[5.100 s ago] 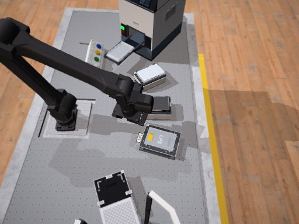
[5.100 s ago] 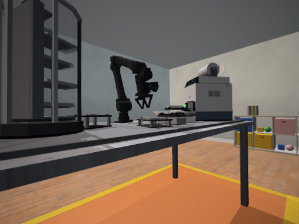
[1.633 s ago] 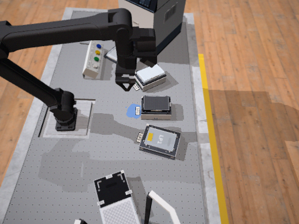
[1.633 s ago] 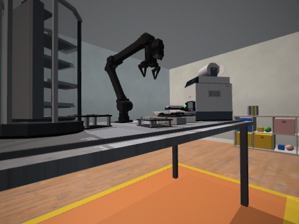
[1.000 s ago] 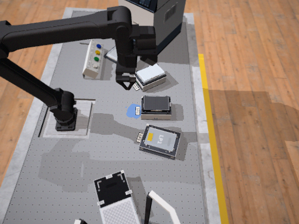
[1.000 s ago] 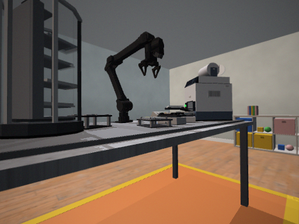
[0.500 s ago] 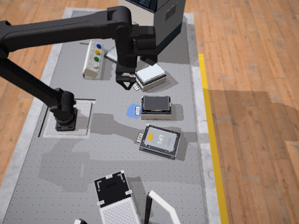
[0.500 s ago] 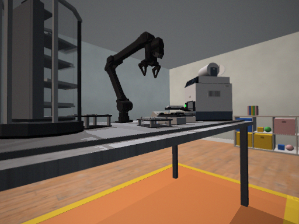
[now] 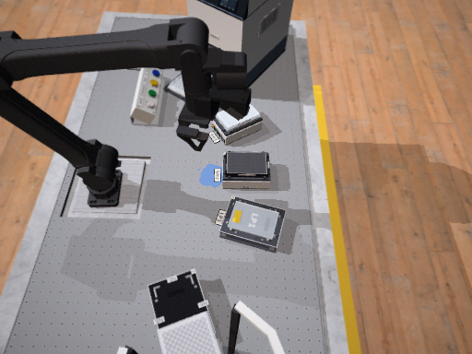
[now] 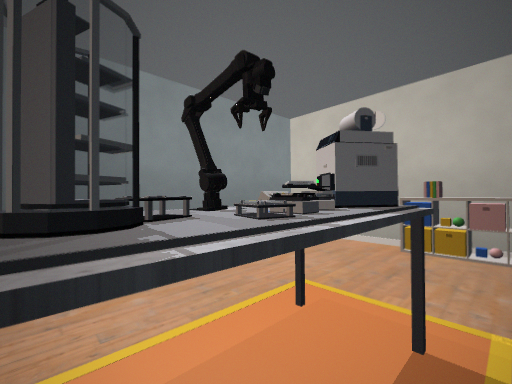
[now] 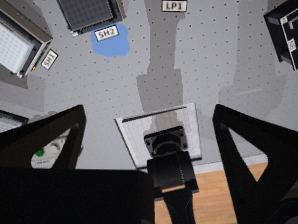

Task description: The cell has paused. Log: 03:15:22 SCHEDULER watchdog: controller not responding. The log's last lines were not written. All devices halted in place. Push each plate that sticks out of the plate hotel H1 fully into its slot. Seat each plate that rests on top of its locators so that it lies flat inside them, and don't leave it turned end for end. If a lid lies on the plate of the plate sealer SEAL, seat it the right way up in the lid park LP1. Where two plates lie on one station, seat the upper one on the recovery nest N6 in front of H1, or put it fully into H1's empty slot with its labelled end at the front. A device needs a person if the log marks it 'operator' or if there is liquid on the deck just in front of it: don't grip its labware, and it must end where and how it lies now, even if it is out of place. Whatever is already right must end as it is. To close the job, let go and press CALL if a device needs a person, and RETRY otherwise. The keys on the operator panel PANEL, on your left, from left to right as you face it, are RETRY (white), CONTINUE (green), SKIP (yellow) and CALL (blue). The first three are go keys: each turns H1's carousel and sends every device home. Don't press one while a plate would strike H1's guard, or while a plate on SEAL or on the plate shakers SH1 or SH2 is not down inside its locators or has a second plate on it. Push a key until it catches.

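Note:
My gripper (image 9: 194, 137) (image 10: 250, 125) (image 11: 149, 111) is open and empty, high above the deck between PANEL (image 9: 147, 94) and shaker SH1 (image 9: 240, 131). SH1 carries a white plate (image 9: 236, 121) (image 11: 11, 47). Shaker SH2 (image 9: 246, 183) carries a dark plate (image 9: 246, 162) (image 11: 89, 12). A blue puddle (image 9: 208, 175) (image 11: 112, 44) lies on the deck just in front of SH2. Lid park LP1 (image 9: 253, 222) is empty. The black nest N6 (image 9: 176, 297) (image 11: 287, 27) is bare. A white plate (image 9: 190, 336) lies just past it at H1 (image 10: 70, 125).
The sealer SEAL (image 9: 240, 23) (image 10: 361, 167) stands at the far end, with its tray (image 9: 175, 85) partly hidden behind my arm. The arm's base (image 9: 103, 180) (image 11: 167, 142) is at the left. A white guard bar (image 9: 255, 323) stands by H1.

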Robot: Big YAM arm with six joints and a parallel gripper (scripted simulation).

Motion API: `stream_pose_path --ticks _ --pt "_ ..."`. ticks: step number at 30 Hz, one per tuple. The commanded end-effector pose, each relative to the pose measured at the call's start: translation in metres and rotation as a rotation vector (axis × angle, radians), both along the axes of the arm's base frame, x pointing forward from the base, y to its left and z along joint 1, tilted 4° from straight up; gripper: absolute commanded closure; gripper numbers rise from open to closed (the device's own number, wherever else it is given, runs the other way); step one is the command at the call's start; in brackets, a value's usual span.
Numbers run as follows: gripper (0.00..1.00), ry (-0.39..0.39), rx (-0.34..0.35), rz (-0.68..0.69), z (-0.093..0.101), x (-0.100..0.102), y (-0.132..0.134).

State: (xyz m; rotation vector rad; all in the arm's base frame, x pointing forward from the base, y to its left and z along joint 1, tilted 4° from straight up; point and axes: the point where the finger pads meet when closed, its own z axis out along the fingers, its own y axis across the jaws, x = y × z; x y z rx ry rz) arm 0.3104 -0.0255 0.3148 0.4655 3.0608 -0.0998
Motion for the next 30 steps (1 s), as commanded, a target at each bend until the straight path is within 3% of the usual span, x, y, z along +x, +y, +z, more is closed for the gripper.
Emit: stream_pose_path --ticks 1,26,30 --pt "0.00 -0.010 -0.001 -0.090 0.017 0.013 -0.008" --pt "0.00 -0.007 -0.010 -0.068 0.021 0.028 -0.084" --pt "0.00 -0.018 -0.006 -0.223 0.022 0.026 -0.098"
